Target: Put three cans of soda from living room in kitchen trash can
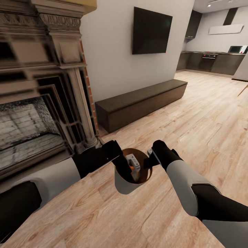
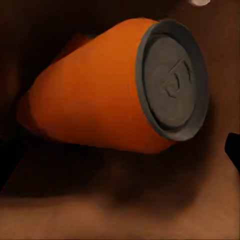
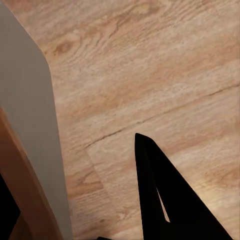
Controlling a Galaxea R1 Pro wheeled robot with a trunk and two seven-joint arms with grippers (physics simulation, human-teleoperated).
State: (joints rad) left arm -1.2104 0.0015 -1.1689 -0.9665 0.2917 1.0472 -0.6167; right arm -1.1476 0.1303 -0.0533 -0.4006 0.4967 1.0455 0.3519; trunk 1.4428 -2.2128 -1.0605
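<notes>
The small round tapered bin [image 1: 124, 186], light grey outside and wood-brown inside, is hanging between the 2 arms in the head view, low and central above the light wood plank floor [image 1: 193, 113]. The left end effector [image 1: 128, 168] is reaching down inside the bin, its grey and black body standing against the brown inner wall with a sliver of orange showing beside it. In the left wrist view an orange cylindrical soda can with a dark grey top [image 2: 115, 92] is lying on its side just ahead of that end effector, deep in the bin's brown interior, its lid tilted toward the camera; whether the fingers are touching it or are parted I cannot tell. The right end effector [image 1: 148, 159] is sitting at the bin's rim on the opposite side; the right wrist view is showing 1 black finger [image 3: 165, 200] outside the grey wall [image 3: 30, 115], close beside it, so it appears to be pinching the rim, though the inner finger is barely visible. The carved dark fireplace surround [image 1: 51, 69] is standing to the left, the long dark low bench [image 1: 141, 103] is lying under the black wall TV [image 1: 151, 31], and the kitchen's dark grey cabinets [image 1: 213, 62] are showing far off at upper right.
</notes>
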